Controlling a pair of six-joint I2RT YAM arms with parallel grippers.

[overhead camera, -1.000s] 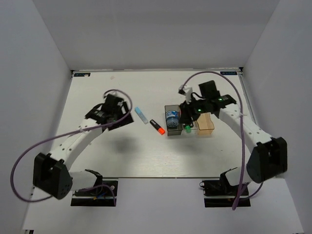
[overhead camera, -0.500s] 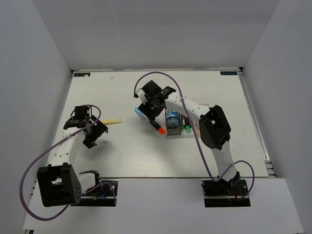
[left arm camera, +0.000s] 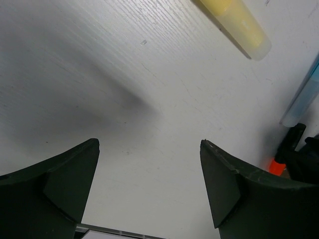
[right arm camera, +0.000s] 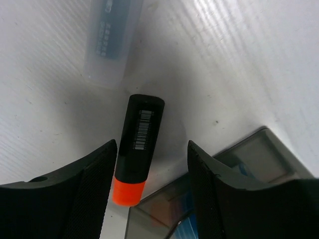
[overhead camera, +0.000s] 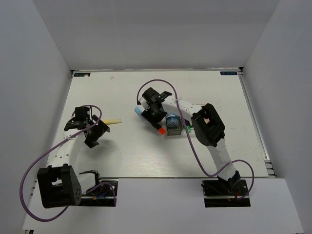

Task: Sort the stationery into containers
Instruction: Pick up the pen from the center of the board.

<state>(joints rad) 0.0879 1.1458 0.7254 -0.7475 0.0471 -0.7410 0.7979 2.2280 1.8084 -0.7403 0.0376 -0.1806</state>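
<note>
My right gripper (overhead camera: 156, 118) is open and low over the table, its jaws either side of a black highlighter with an orange end (right arm camera: 138, 137), which also shows in the top view (overhead camera: 159, 129). A light-blue stick (right arm camera: 110, 37) lies just beyond it. The dark grey bin (overhead camera: 173, 131) holds a stubby blue-and-white item (overhead camera: 171, 119). A green highlighter end (overhead camera: 188, 129) shows in the bin beside it. My left gripper (overhead camera: 97, 130) is open and empty, left of a pale-yellow stick (overhead camera: 113, 121). The tan-orange bin is hidden behind my right arm.
In the left wrist view the pale-yellow stick (left arm camera: 238, 21) lies ahead at the top, with the light-blue stick (left arm camera: 301, 99) and the orange highlighter (left arm camera: 283, 158) at the right edge. The dark grey bin's corner (right arm camera: 251, 152) is beside my right fingers. White walls surround the table.
My right arm swung left from the bins to the orange highlighter and came lower. My left arm drew back to the left, and the pale-yellow stick came into view on the table.
</note>
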